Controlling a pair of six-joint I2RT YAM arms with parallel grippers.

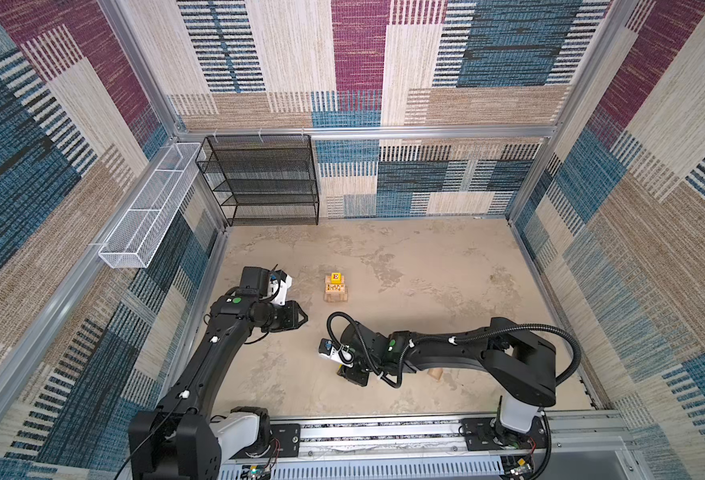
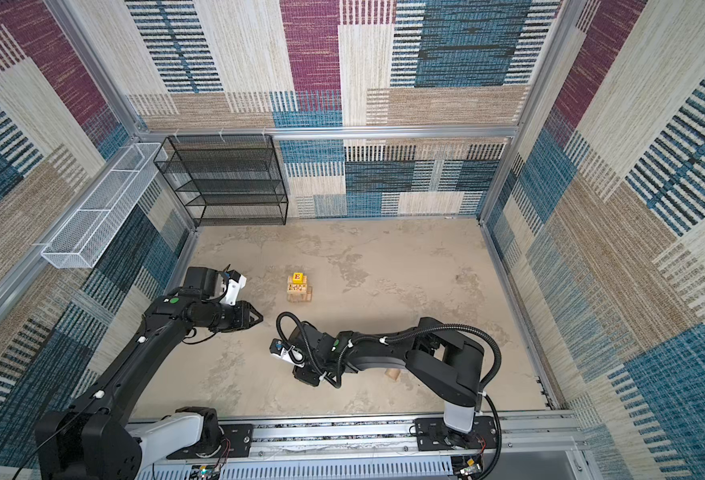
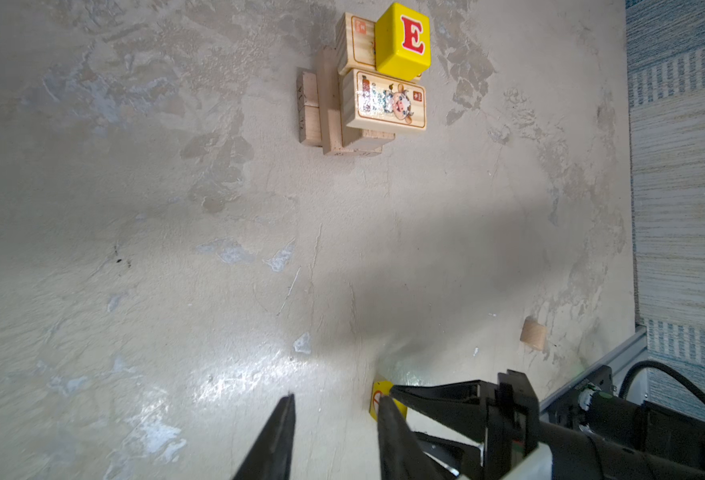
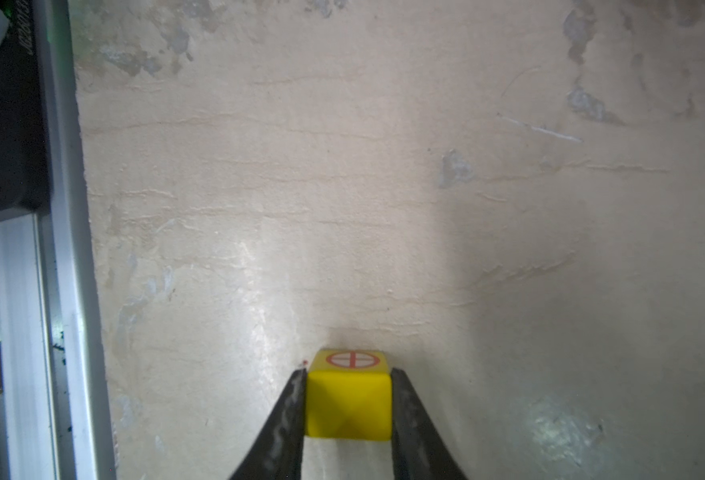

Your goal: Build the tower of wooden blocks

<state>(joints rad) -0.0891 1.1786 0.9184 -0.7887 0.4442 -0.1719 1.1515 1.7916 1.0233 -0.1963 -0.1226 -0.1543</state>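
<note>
You stood in a robotics lab test cell: aluminium frame (image 1: 425, 132), carpet-clad walls (image 1: 359, 41), two robot arms (image 1: 438, 349) bolted to a base rail (image 1: 384, 432).

The tower (image 1: 336, 287) stands in the middle of the tabletop (image 1: 425, 257). Plain tan oblongs (image 3: 329, 104) lie crosswise at its base, with picture-printed blocks (image 3: 384, 102) above and a yellow E cube (image 3: 403, 39) uppermost. A second yellow cube (image 4: 348, 405) sits nearer, gripped by the right tool (image 4: 348, 374). A square-edged tan piece (image 1: 436, 374) lies near right.
</note>
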